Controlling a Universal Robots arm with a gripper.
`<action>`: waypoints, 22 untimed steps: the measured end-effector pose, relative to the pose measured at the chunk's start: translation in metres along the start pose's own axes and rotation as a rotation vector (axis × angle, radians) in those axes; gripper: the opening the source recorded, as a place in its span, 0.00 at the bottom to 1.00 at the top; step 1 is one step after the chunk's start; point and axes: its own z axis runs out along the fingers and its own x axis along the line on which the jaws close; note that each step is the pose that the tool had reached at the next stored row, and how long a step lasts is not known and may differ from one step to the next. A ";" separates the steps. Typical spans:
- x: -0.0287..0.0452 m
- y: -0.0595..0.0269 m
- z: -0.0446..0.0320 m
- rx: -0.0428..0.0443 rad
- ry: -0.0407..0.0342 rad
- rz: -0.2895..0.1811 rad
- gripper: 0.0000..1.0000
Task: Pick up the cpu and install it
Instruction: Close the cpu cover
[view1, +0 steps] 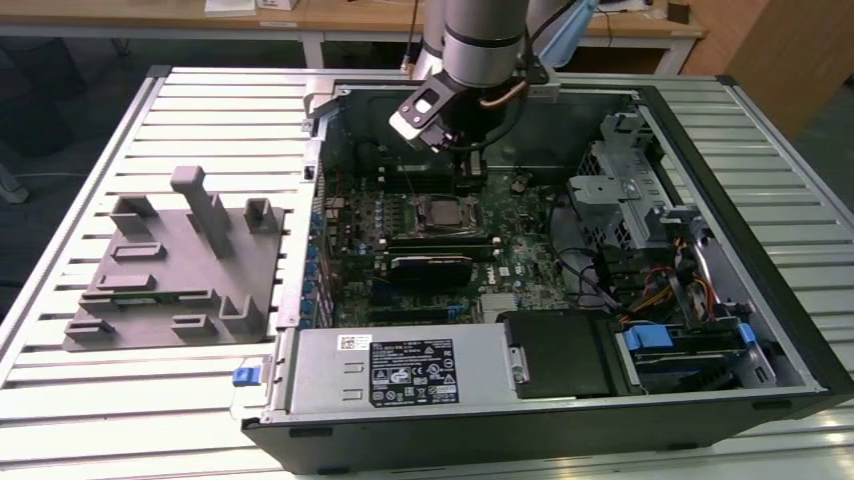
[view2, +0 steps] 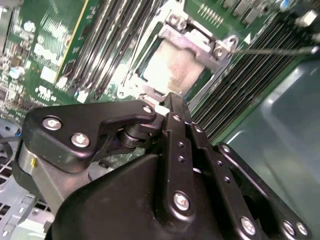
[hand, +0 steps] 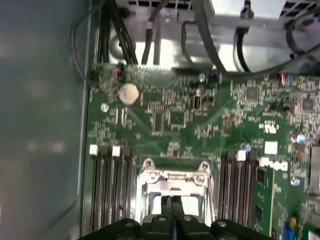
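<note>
Gripper (view2: 170, 102) pinched closed, holding nothing, just above one cpu (view2: 172, 70) - apparently seated in the one socket frame (view2: 192, 35).

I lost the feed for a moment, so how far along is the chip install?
Done, by the look of it: the chip lies inside the socket frame on the green board. In hand: nothing. The gripper is shut and empty, close above the socket. Left: the arm is inside the open computer case, and I cannot tell whether the frame is latched.
</note>
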 end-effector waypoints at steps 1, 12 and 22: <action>0.0001 -0.0022 0.0000 0.0000 0.0000 0.000 0.11; 0.0008 -0.0365 0.0019 -0.0004 0.0008 0.000 0.11; 0.0008 -0.0426 0.0153 -0.0004 0.0008 0.000 0.11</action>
